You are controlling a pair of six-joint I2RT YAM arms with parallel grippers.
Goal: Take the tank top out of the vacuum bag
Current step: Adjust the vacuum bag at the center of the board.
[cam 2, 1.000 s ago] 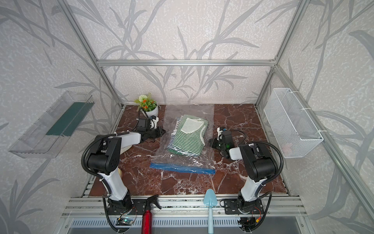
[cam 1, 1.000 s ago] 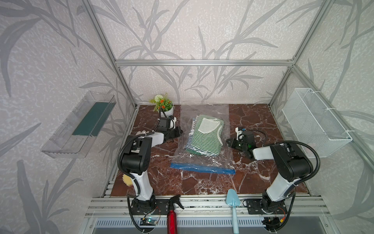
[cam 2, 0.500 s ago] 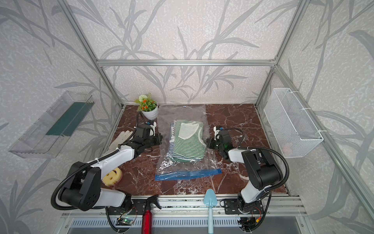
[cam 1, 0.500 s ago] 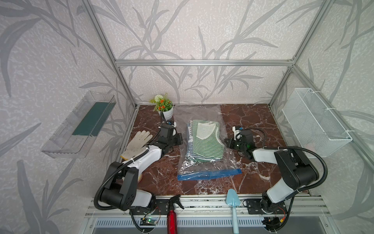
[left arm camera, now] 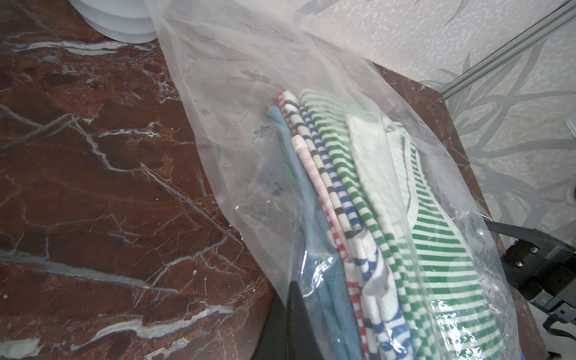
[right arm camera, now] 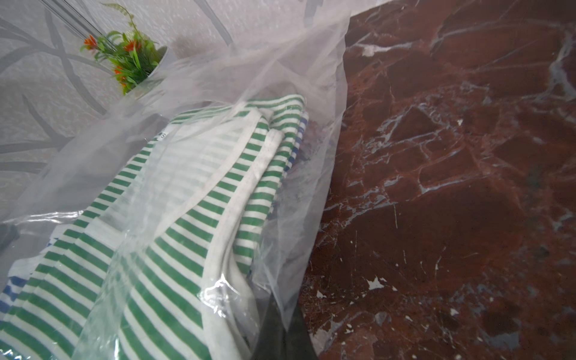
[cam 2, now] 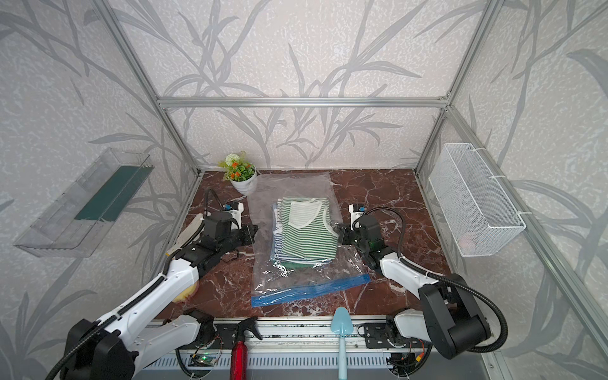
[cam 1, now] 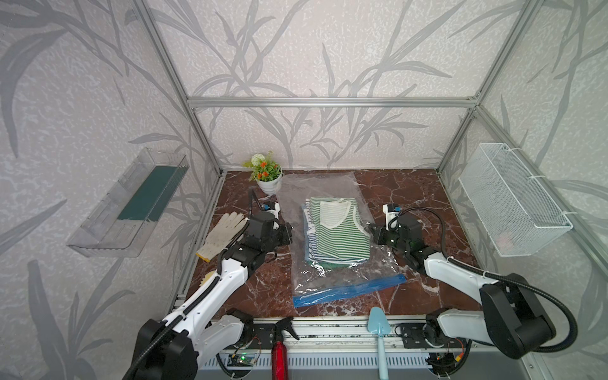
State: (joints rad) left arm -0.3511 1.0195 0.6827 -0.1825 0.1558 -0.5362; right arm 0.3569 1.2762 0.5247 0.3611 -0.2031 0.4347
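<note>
The vacuum bag point(cam 1: 317, 189) is held up over mid-tabletop point(cam 1: 411, 190), its blue zip strip point(cam 1: 348, 290) slanting toward the near edge and its other end close to the far edge, with one corner just beside the potted plant point(cam 1: 267, 174). A green-striped tank top point(cam 1: 342, 237) tops the folded stack inside. Bare marble stays open between the bag and the right edge; on the left a work glove point(cam 1: 222, 234) lies by the left edge. The left hand point(cam 1: 289, 235) is clenched, tips touching the bag's left side edge. The right hand point(cam 1: 371, 231) is clenched too, at the opposite side edge. Both pinch the film.
</note>
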